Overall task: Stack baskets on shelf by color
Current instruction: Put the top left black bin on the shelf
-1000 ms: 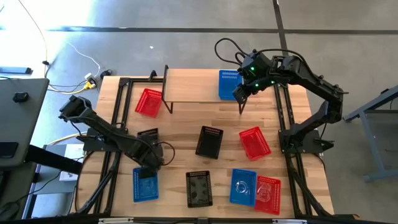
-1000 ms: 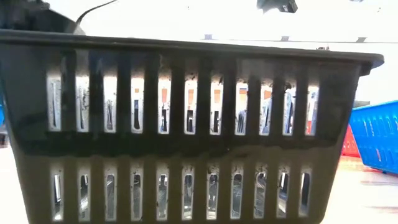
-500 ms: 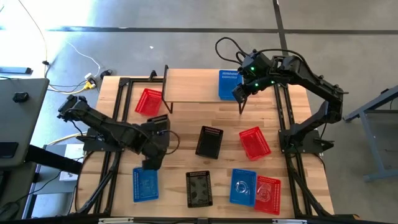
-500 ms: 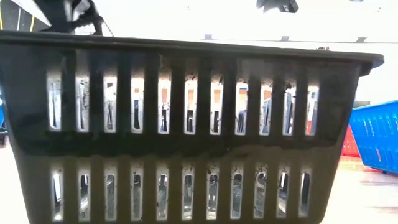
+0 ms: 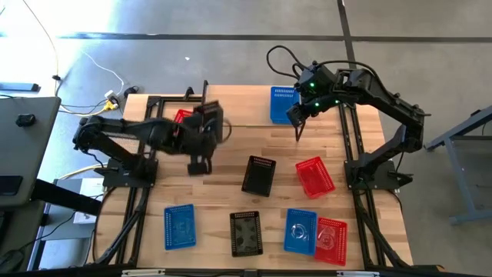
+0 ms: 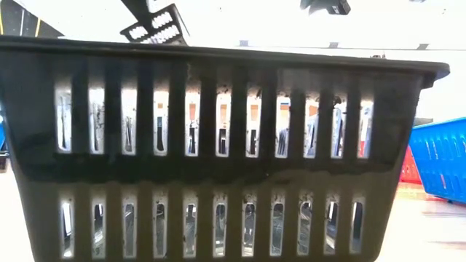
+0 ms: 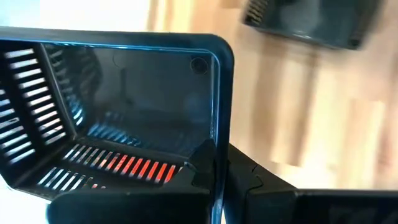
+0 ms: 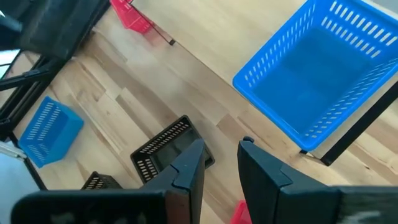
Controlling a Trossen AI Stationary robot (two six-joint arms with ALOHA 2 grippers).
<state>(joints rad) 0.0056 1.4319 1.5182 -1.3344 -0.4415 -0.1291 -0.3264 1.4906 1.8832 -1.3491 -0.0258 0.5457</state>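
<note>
My left gripper (image 5: 206, 132) is shut on a black basket (image 5: 212, 121) and holds it in the air over the left end of the shelf (image 5: 242, 115). The same basket shows at the top of the low view (image 6: 156, 25). A blue basket (image 5: 283, 104) stands on the shelf's right end. A red basket (image 5: 181, 117) lies by the shelf's left end, partly hidden by my left arm. My right gripper (image 5: 297, 115) is open and empty, hanging beside the blue basket (image 8: 317, 81). My left gripper holds the black basket by one wall at its rim (image 7: 217, 134). One finger (image 7: 200, 167) is inside the basket and the other is outside. The basket is lifted clear of the table and sits tilted in the hold.
On the table lie a black basket (image 5: 258, 175), a red one (image 5: 315, 177), and along the near edge a blue (image 5: 179, 227), a black (image 5: 246, 233), a blue (image 5: 300, 231) and a red basket (image 5: 330, 240). The near black basket (image 6: 218, 145) fills the low view.
My left gripper has gone from the near left of the table toward the far edge and up, carrying the black basket to the shelf's left end. The blue basket that it was over stays on the table.
</note>
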